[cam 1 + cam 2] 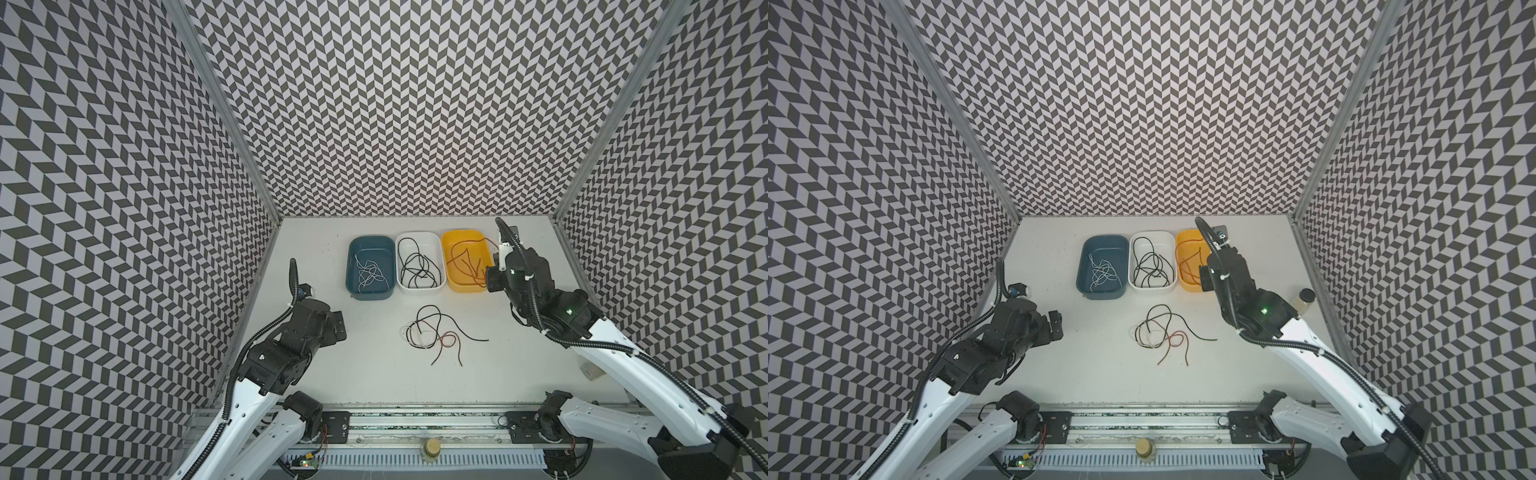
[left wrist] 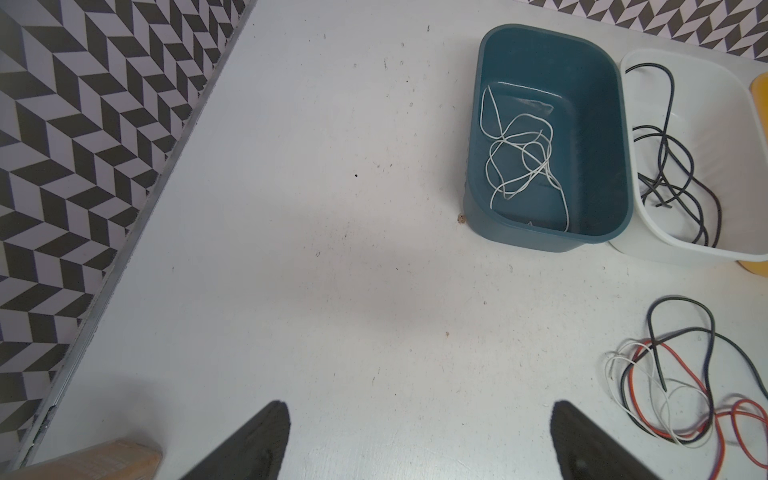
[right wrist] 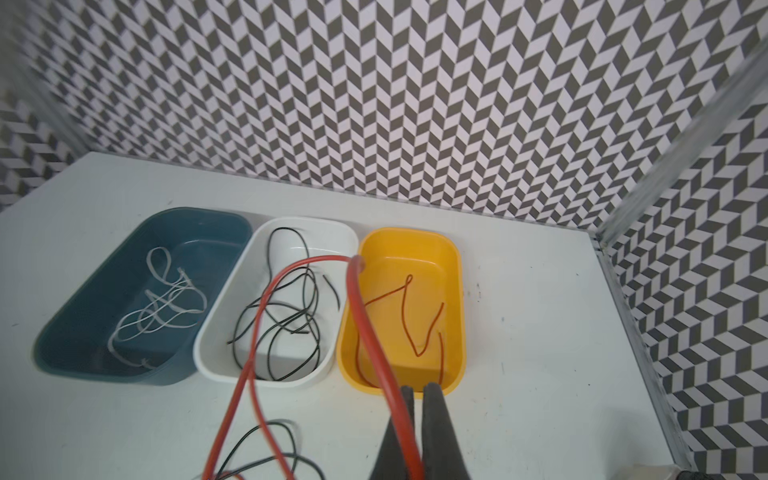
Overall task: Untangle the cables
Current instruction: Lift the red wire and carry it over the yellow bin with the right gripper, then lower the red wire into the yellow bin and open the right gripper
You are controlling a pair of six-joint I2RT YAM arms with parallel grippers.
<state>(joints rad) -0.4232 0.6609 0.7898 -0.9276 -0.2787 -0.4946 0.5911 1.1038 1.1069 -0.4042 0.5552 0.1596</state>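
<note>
Nearest, on the left, the left pincer (image 2: pixel 419 411) hangs over bare table (image 2: pixel 332 249). Its jaws are spread wide with nothing between them. In both top views it sits left of the tangle (image 1: pixel 432 336) and well apart from it.

The tangle lies mid-table, between the two arms. It is made of black, white and red-orange strands looped across each other. The white loops are on its left side. A black end trails off to the right, and two reddish ends point toward the near edge. The left wrist view shows the tangle (image 2: pixel 673 386) too, with black crossing white and red.

Further back on the right, the right pincer (image 3: pixel 419 390) is clamped on a red cable (image 3: pixel 372 332). From the jaws the cable rises to a sharp bend. It then arcs back in front of the white bin (image 3: pixel 286 249) and drops toward black strands on the table. In a top view this pincer hovers at the near right corner of the yellow bin (image 1: pixel 461 233).

Farthest, three bins stand packed side by side in a row near the back wall (image 1: pixel 415 124). The blue bin (image 1: pixel 370 294), leftmost, holds a white cable (image 1: pixel 370 272). The white bin, in the middle, holds black cables (image 1: pixel 417 270). The yellow bin, rightmost, holds thin red strands (image 1: pixel 467 262).
</note>
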